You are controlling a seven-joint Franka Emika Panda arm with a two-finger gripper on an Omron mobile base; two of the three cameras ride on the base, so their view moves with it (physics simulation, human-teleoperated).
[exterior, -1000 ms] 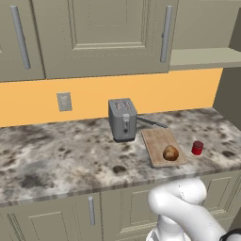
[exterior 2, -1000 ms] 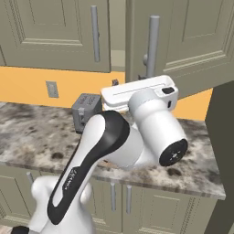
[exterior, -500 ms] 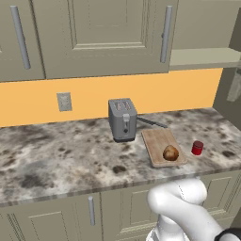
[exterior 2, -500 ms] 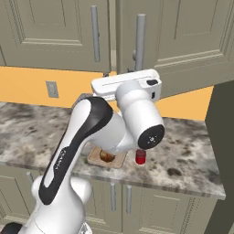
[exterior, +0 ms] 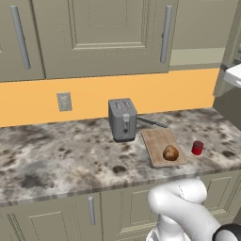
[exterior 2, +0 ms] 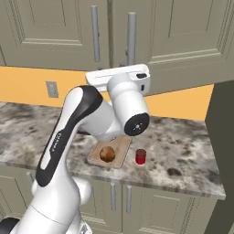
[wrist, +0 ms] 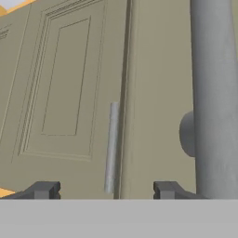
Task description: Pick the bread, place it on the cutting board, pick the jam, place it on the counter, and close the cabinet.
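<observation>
The bread (exterior: 171, 153) lies on the cutting board (exterior: 160, 141), with the jam (exterior: 197, 148) standing at its 3 o'clock on the desk (exterior: 61, 155), just off the board. A toaster (exterior: 122, 119) sits at the board's 10 o'clock. The gripper (wrist: 104, 189) faces the cabinet (wrist: 65, 83), its fingers apart and empty, a bar handle (wrist: 214, 93) at 2 o'clock.

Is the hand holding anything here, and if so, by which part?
Nothing is held. The hand faces the cabinet doors with an empty gap between its fingertips; the bar handle stands beside them.
</observation>
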